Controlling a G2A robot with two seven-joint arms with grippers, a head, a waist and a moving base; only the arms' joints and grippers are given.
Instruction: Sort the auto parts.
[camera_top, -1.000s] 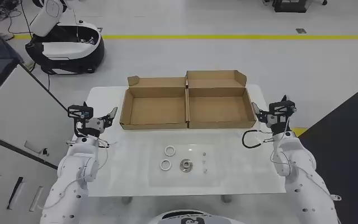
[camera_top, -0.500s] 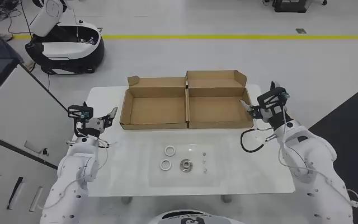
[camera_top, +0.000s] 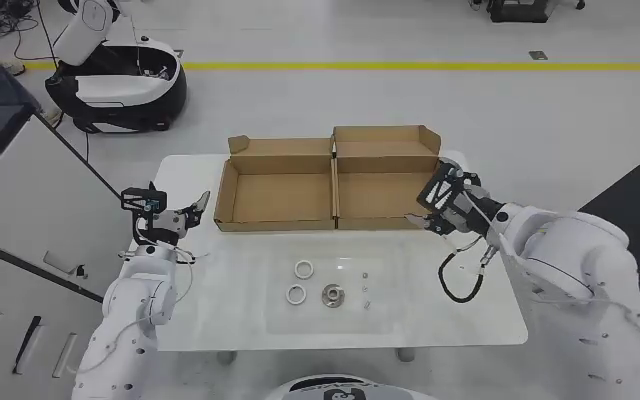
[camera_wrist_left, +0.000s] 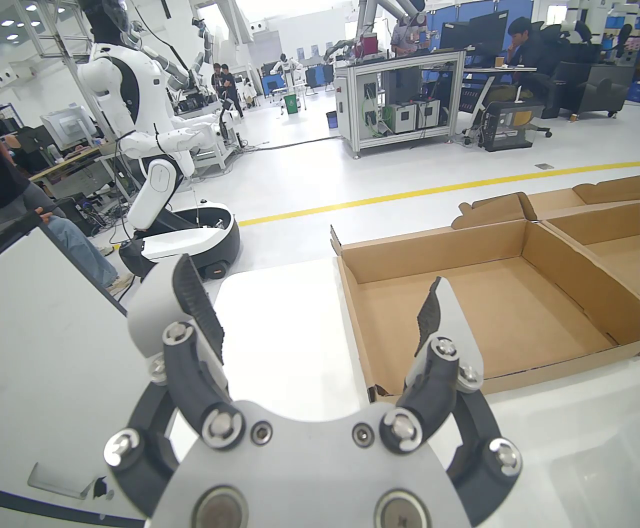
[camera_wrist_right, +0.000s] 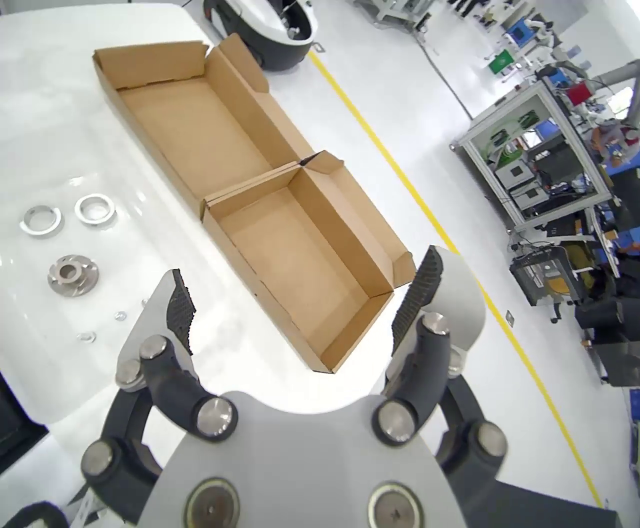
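Observation:
Two white rings (camera_top: 303, 268) (camera_top: 296, 294), a flanged metal hub (camera_top: 332, 295) and a few small washers (camera_top: 366, 291) lie on the white table (camera_top: 230, 290), in front of two open cardboard boxes. The left box (camera_top: 275, 197) and the right box (camera_top: 390, 195) stand side by side and hold nothing. My left gripper (camera_top: 195, 210) (camera_wrist_left: 310, 280) hangs open at the left box's outer end. My right gripper (camera_top: 425, 207) (camera_wrist_right: 302, 267) is open above the right box's front right corner. The right wrist view shows the rings (camera_wrist_right: 95, 208), hub (camera_wrist_right: 72, 274) and washers (camera_wrist_right: 120, 315).
A black cable loop (camera_top: 460, 280) hangs from the right arm over the table's right part. The boxes' raised back flaps (camera_top: 385, 133) stand at the far edge. Bare table lies on both sides of the parts. A parked robot base (camera_top: 120, 85) sits on the floor beyond.
My right arm has swung in from the table's right edge toward the right box, ending over its front right corner. The left arm and the parts have stayed put.

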